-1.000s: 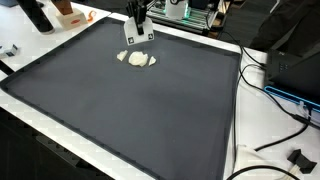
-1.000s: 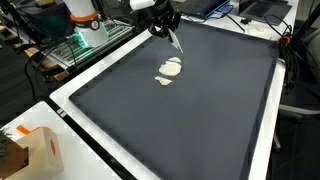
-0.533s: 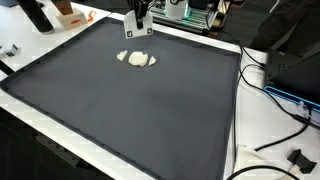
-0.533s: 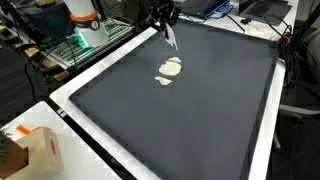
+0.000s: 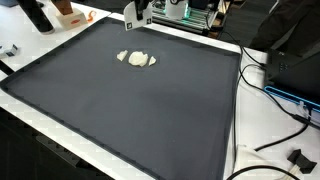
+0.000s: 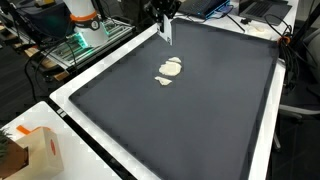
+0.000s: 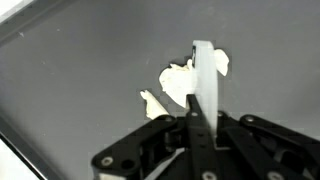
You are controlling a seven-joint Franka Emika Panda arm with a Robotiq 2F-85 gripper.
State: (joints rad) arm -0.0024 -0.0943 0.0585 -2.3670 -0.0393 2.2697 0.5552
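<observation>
Wrist view: grips a thin white strip (image 7: 203, 70) in the gripper (image 7: 203, 120), jaws pressed against its two flat faces, edge turned toward the camera. Looks down past the strip onto the pale lumps (image 7: 176, 78), lying on the dark mat (image 7: 80, 70) and partly hidden behind it.

Seen in both exterior views: hangs with the gripper (image 5: 137, 10) (image 6: 163, 12) close to the picture's top edge, above the far border of the mat (image 5: 150, 115) (image 6: 200, 110). Sits higher than a second ago, and higher again than half a second ago, farther from the lumps (image 5: 137, 58) (image 6: 170, 70). Carries the strip (image 6: 165, 33) well clear of the mat, same pinch as before. Leaves the lumps unmoved, same spot, same shape.
</observation>
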